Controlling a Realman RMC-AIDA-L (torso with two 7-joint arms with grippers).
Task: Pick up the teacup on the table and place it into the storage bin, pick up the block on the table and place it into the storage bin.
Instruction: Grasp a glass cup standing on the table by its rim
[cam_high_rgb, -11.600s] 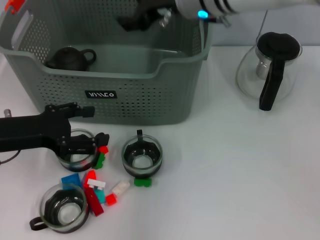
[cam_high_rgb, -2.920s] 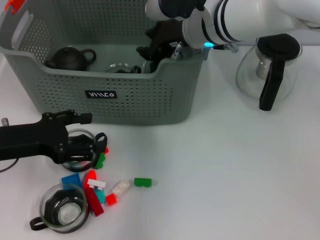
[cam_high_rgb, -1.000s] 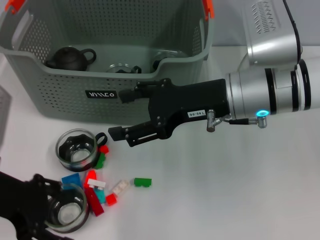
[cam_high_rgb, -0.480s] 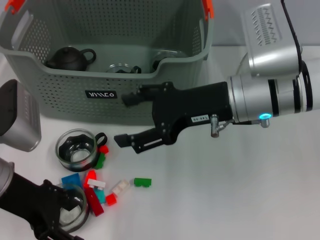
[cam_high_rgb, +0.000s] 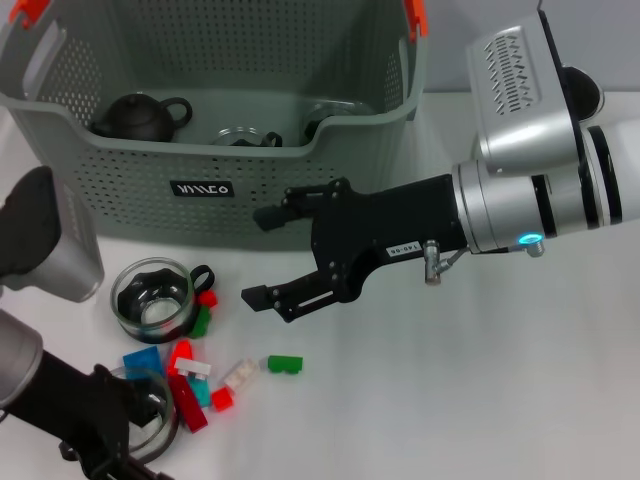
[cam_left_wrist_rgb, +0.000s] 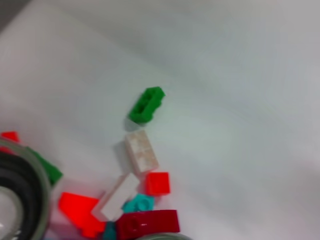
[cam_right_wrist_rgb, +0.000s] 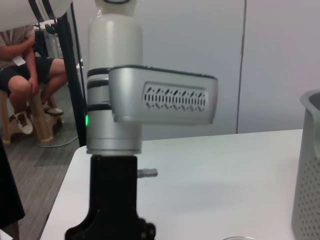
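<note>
Now my right gripper (cam_high_rgb: 272, 255), jaws wide and empty, hangs above the green block (cam_high_rgb: 285, 365), which lies crosswise just below it; my left gripper (cam_high_rgb: 105, 435), state unclear, sits by the near teacup (cam_high_rgb: 152, 412).

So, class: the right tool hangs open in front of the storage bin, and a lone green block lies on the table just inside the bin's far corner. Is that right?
Not quite. The green block lies on the table outside the storage bin, near the other blocks, as the head view shows. The right tool does hang open in front of the bin.
</note>
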